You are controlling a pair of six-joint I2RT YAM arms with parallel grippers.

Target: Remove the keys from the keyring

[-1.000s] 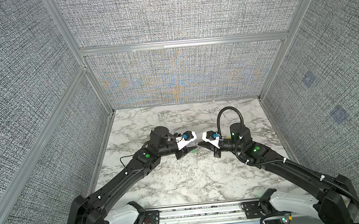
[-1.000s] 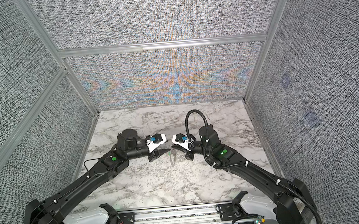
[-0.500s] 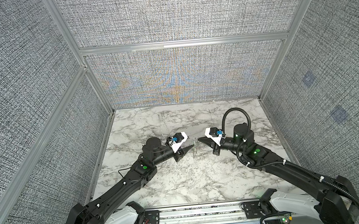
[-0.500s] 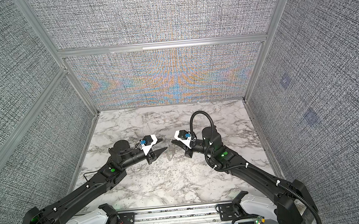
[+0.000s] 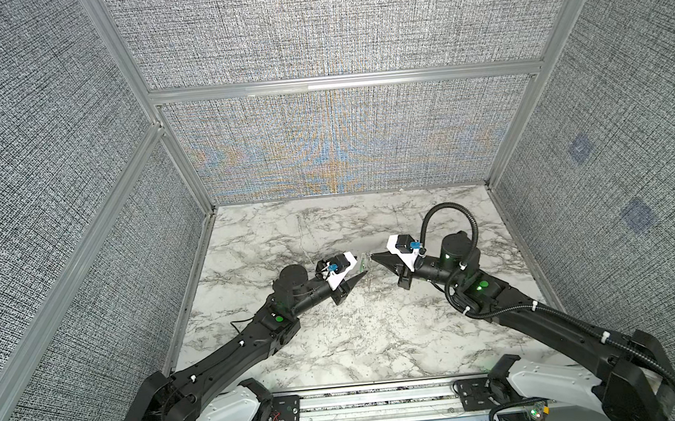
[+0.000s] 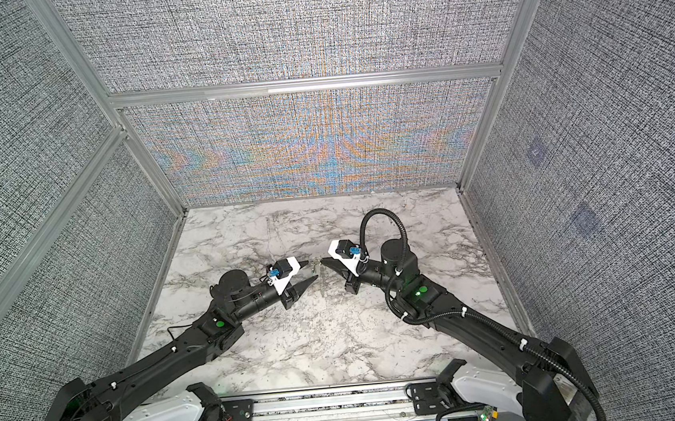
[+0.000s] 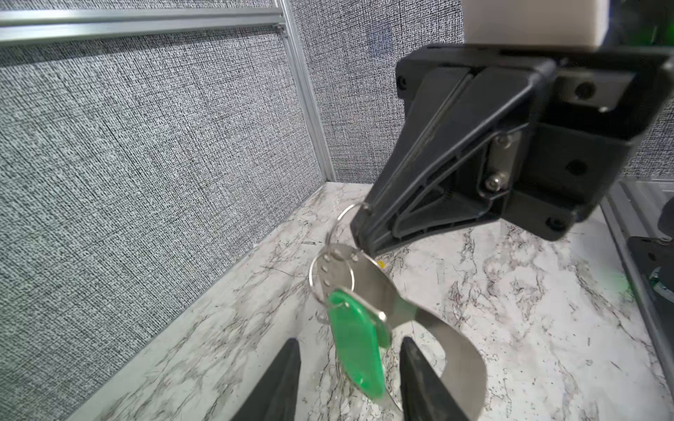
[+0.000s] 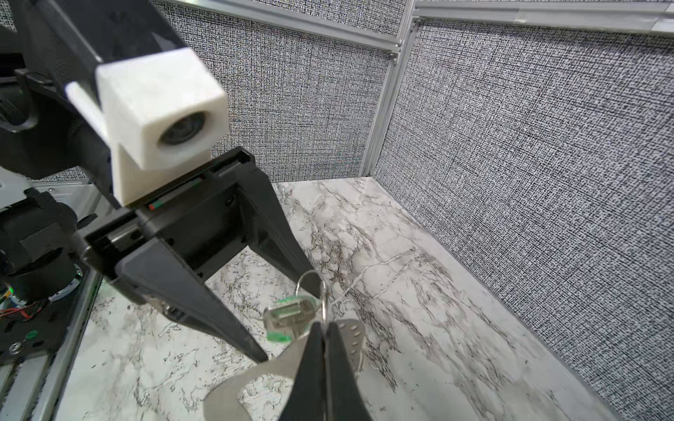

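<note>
Right gripper, fingers pressed together, is pinching the thin wire ring at the top of the keyring, which is hanging in the air above the middle of the marble tabletop. Left gripper is standing spread, its fingers flanking the green tag of one key. The step in hand looks like lining up a grab on that key. Next, the left fingers need closing on the tag and working its loop off while the right is holding firm.
</note>
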